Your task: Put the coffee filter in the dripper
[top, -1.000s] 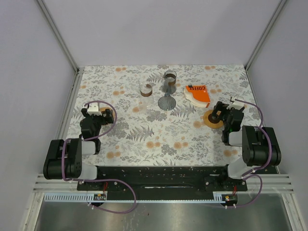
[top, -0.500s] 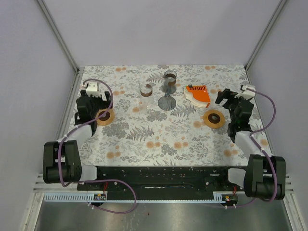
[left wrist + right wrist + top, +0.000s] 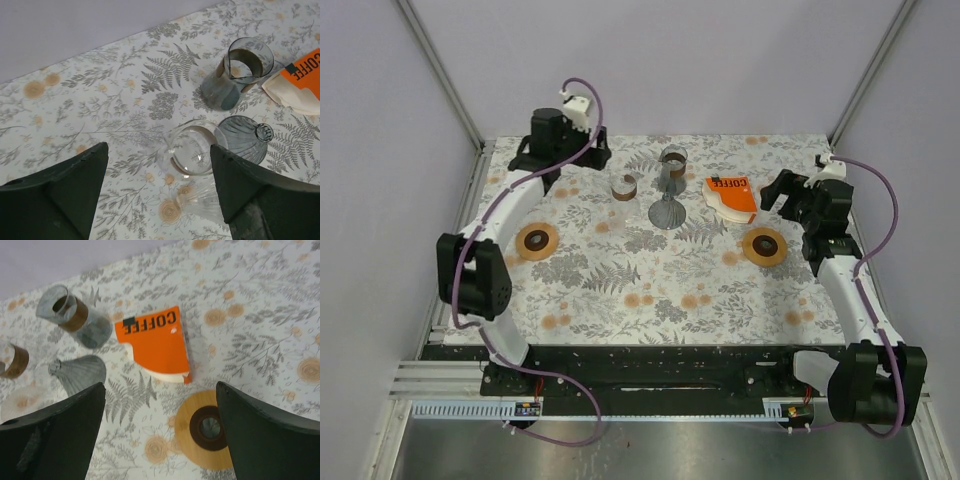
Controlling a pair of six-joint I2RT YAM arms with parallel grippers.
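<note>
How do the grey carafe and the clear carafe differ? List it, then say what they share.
Tint: the grey carafe is smoky glass; the clear carafe is colourless.
Place: the grey carafe stands farther back, nearer the orange filter pack; the clear carafe stands to its left and closer to the arms.
Shared: each wears a brown band and has an open mouth.

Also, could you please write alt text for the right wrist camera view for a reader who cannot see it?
An orange pack of coffee filters lies on a floral tablecloth, seen between the right pincer's two dark, wide-open fingers. A round wooden disc sits just below it; a grey cone-shaped dripper and a brown-banded glass vessel are to its left.
</note>
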